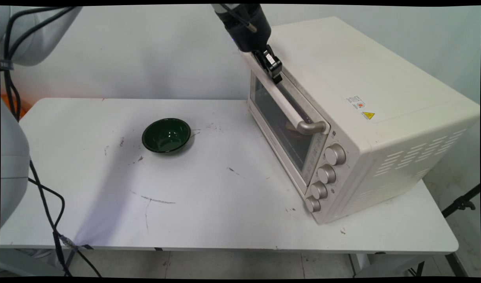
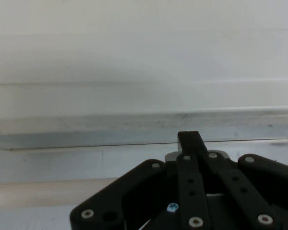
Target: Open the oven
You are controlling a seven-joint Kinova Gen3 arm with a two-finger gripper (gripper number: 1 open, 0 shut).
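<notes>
one closed hand (image 1: 277,74) at one oven (image 1: 358,118) handle (image 1: 287,106), one green bowl (image 1: 166,135), four knobs (image 1: 334,154)

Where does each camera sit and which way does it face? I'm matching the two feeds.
Main view: fixed above the table's near side, looking down across it to the wall; shows the end effector at the oven's door handle, plus a green bowl.
Hand view: on the hand, looking along the end effector at the oven's pale surface.
Shared: end effector and oven.
</notes>
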